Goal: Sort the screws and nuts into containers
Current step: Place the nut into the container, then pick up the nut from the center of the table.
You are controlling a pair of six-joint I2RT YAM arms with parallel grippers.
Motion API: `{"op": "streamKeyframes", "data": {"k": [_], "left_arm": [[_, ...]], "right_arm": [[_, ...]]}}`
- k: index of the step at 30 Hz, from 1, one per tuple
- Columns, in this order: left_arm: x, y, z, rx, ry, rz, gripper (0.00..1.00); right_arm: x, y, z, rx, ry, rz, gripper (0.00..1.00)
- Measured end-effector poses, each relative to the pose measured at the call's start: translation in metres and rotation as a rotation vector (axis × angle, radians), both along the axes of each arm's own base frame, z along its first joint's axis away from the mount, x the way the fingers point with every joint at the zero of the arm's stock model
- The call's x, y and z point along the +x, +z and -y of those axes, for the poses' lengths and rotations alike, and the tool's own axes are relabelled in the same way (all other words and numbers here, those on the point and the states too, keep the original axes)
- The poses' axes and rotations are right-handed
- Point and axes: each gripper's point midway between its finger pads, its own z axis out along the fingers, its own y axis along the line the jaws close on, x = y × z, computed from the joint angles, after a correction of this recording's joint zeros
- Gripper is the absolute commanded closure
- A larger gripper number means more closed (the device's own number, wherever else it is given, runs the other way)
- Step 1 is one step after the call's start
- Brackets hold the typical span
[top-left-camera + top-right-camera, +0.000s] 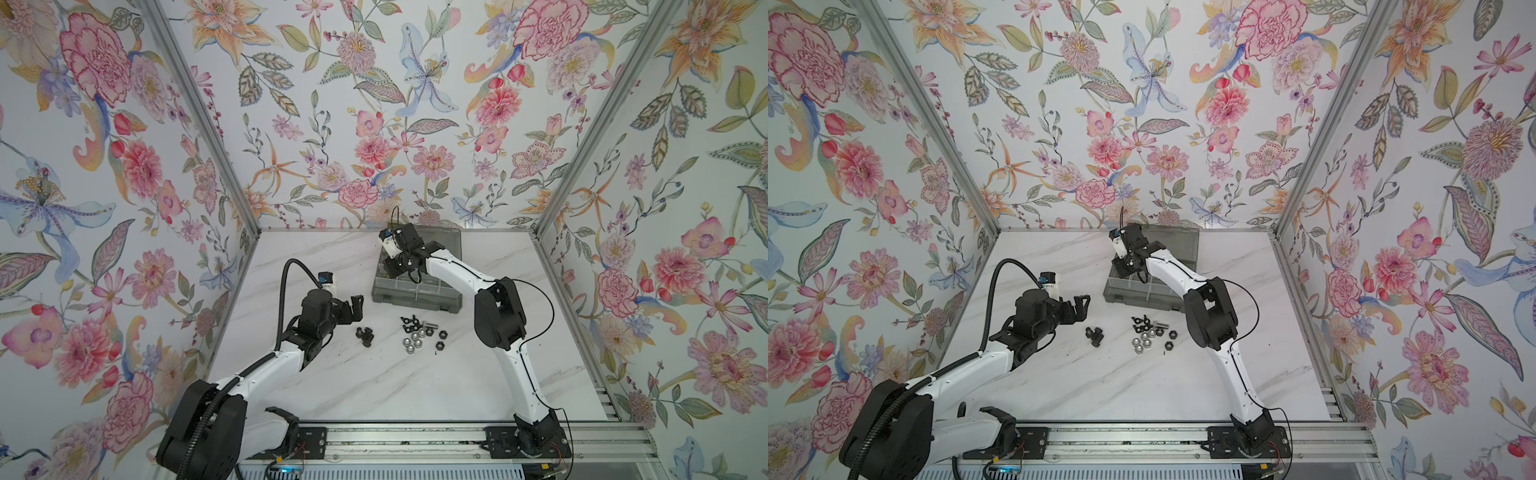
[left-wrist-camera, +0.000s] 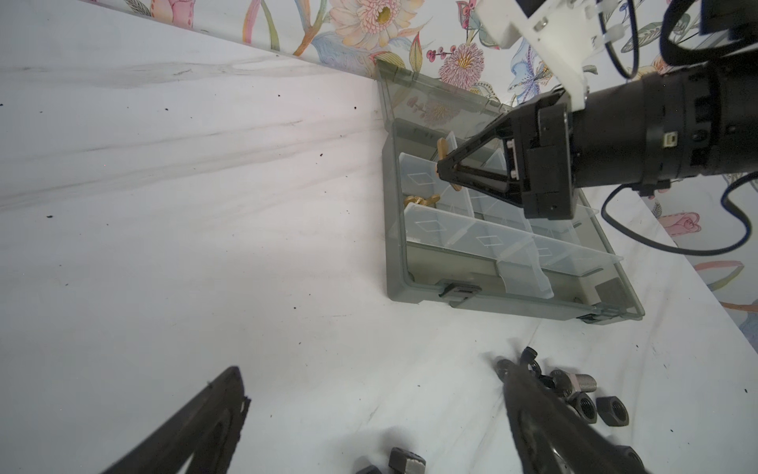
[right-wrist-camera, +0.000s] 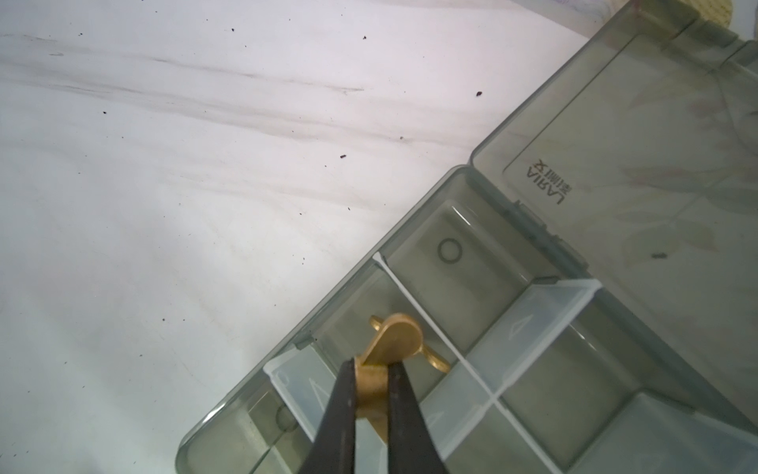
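The right claw (image 3: pixel 371 369) grips a brass piece (image 3: pixel 396 338) — its long axis running up the frame — just over the box compartment (image 3: pixel 348 324) at lower centre, where another brass piece (image 3: pixel 437 363) lies. The left claw (image 1: pixel 356 308) stands wide open, empty, beside black screws (image 1: pixel 365 336) on the desk (image 1: pixel 332 395).

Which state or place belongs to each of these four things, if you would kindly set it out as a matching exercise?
1. left pincer
2. right pincer
3. silver nuts
4. box lid

A. lying loose on the table
B. shut on a brass piece
C. open, holding nothing
D. swung open

Pairs: 1-C, 2-B, 3-A, 4-D
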Motion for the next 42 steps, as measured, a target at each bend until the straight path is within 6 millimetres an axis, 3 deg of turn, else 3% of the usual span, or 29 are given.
{"op": "streamKeyframes", "data": {"k": [7, 12, 16, 26, 29, 35, 38, 42], "left_arm": [[0.000, 0.001, 0.000, -0.007, 0.003, 0.001, 0.01], [0.000, 0.001, 0.002, -0.011, -0.005, -0.001, 0.01], [-0.001, 0.000, 0.003, -0.015, -0.014, -0.004, 0.01], [-0.003, 0.001, 0.002, -0.012, -0.014, -0.007, 0.01], [-0.003, 0.001, 0.002, -0.013, -0.014, -0.007, 0.01], [-0.003, 0.001, 0.003, -0.016, -0.019, -0.009, 0.01], [-0.003, -0.001, 0.003, -0.014, -0.020, -0.014, 0.01], [-0.003, -0.001, 0.004, -0.014, -0.020, -0.015, 0.01]], "right_arm": [[0.001, -0.005, 0.002, -0.011, -0.003, -0.003, 0.93], [0.000, -0.005, 0.002, -0.016, 0.000, -0.005, 0.80], [0.000, -0.004, 0.003, -0.018, 0.001, -0.003, 0.61], [-0.004, 0.006, 0.010, 0.000, 0.012, -0.028, 0.54], [-0.020, 0.028, 0.016, 0.022, 0.026, -0.033, 0.52], [-0.070, 0.082, 0.033, 0.078, 0.060, -0.024, 0.50], [-0.101, 0.080, 0.036, 0.068, 0.087, -0.050, 0.50], [-0.141, 0.047, 0.030, 0.006, 0.139, -0.121, 0.50]]}}
